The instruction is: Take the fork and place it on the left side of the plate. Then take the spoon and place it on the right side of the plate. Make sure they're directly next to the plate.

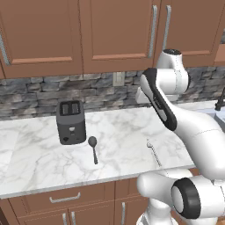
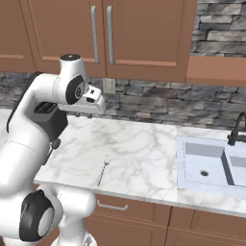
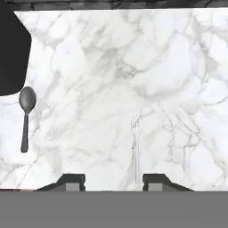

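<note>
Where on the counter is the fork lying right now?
In the left base view the fork lies flat on the marble counter near its front edge, right of the spoon.

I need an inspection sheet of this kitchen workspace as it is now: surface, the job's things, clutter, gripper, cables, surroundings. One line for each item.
Surface: white marble counter.
Job's things: the fork lies flat near the counter's front edge; the spoon lies flat, apart from the fork and beside the toaster, bowl toward the wall. Neither is held.
Clutter: a dark toaster stands on the counter.
Gripper: the gripper hangs above the counter, jaws apart, nothing between them; the fork handle's end is near one finger in the hand view.
Cables: nothing seen.
Surroundings: a sink with a dark faucet, a stone backsplash, brown wooden cabinets.
</note>
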Tool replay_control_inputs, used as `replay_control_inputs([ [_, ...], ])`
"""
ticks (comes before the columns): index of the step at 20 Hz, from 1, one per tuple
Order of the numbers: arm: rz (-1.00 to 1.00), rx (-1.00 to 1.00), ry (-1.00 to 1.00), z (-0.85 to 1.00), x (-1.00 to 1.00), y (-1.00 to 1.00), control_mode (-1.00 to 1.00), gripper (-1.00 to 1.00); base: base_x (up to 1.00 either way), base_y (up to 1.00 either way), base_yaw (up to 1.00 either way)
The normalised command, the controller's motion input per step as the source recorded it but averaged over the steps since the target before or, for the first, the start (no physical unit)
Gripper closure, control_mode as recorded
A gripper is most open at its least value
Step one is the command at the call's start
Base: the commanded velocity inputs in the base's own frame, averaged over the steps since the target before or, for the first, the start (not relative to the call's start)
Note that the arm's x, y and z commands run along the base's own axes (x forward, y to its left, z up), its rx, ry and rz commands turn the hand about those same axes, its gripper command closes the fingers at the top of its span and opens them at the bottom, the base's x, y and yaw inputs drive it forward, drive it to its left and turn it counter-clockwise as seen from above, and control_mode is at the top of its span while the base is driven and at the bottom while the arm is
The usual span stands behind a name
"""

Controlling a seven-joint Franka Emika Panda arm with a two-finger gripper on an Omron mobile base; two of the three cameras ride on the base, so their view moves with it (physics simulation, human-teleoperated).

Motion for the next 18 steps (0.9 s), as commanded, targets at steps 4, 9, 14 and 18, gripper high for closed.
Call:
replay_control_inputs([
  [4, 0.0, 0.0, 0.02, -0.08, -0.05, 0.01, -1.0, -1.0, 0.0, 0.0, 0.0],
  [9, 0.0, -0.04, 0.05, -0.82, -0.53, 0.06, -1.0, -1.0, 0.0, 0.0, 0.0],
  [14, 0.0, -0.03, 0.14, -1.0, -0.39, -0.03, -1.0, -1.0, 0.0, 0.0, 0.0],
  [18, 0.0, -0.01, 0.17, -0.79, -0.09, -0.31, -1.0, -1.0, 0.0, 0.0, 0.0],
])
